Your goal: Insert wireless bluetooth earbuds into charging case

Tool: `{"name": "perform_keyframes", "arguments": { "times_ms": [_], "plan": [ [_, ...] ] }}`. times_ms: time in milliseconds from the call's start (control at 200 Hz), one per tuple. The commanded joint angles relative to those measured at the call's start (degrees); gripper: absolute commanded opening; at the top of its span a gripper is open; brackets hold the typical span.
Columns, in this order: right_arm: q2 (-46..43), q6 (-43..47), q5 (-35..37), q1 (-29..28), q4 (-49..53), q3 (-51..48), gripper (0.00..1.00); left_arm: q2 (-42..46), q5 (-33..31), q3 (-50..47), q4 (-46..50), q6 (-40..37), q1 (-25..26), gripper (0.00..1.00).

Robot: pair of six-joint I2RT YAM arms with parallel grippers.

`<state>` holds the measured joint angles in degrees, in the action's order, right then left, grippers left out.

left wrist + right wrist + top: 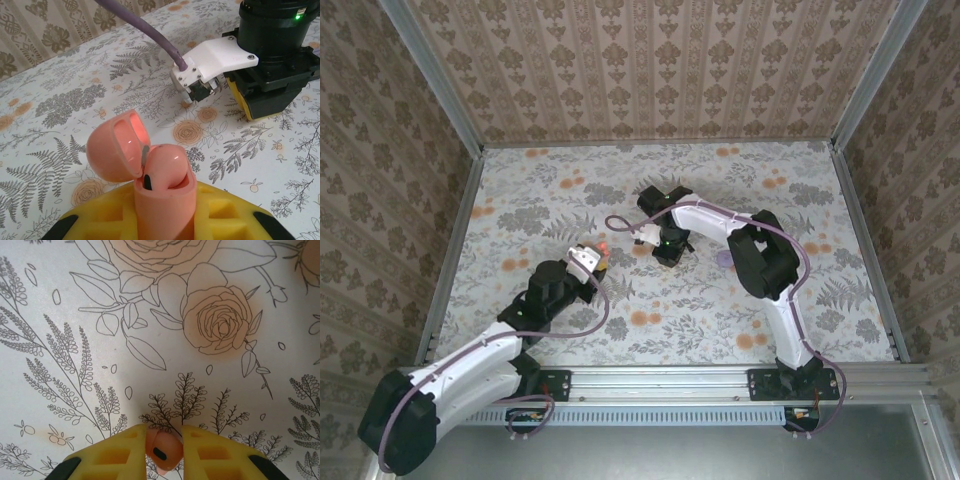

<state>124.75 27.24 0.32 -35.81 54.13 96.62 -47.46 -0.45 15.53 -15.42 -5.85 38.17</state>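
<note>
Bright, diffuse light leaves only soft shadows on the bench [700, 300] and glows through the charging case [160, 170] lid, while the near right tool [164, 452] blurs slightly.

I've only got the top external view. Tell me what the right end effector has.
Observer: The right end effector pinches a coral earbud between its yellow fingertips, close to the floral tablecloth.
Operator: Report the case's lid next.
Observer: The left end effector grips the charging case; its lid is hinged open.
</note>
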Motion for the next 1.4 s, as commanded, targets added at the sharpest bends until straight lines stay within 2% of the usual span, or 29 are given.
{"name": "perform_keyframes", "arguments": {
  "times_ms": [0, 345, 675, 940, 1150, 1395],
  "plan": [
    [-4.0, -1.9, 0.9, 0.6, -1.9, -1.8, 0.20, -0.8, 1.4, 2.6, -1.8, -0.9, -0.3, 0.15],
    [-11.5, -9.4, -3.0, 3.1, -12.2, -9.4, 0.19, -4.2, 2.7, 2.9, -5.9, 2.4, -0.2, 0.15],
    [-18.6, -18.2, -4.3, 4.5, -25.4, -18.5, 0.19, -13.7, 4.4, 4.3, -14.0, 5.8, 0.7, 0.14],
    [-25.2, -24.9, -10.3, 7.1, -38.2, -27.7, 0.18, -21.8, 4.8, 2.0, -28.1, 9.6, 1.2, 0.13],
    [-29.5, -29.2, -12.3, 8.5, -47.0, -34.2, 0.18, -29.4, 5.0, 2.5, -35.2, 10.7, 2.6, 0.12],
    [-34.9, -33.7, -14.1, 9.2, -58.9, -42.2, 0.18, -39.0, 6.4, 2.7, -47.7, 13.3, 3.7, 0.12]
  ]
}}
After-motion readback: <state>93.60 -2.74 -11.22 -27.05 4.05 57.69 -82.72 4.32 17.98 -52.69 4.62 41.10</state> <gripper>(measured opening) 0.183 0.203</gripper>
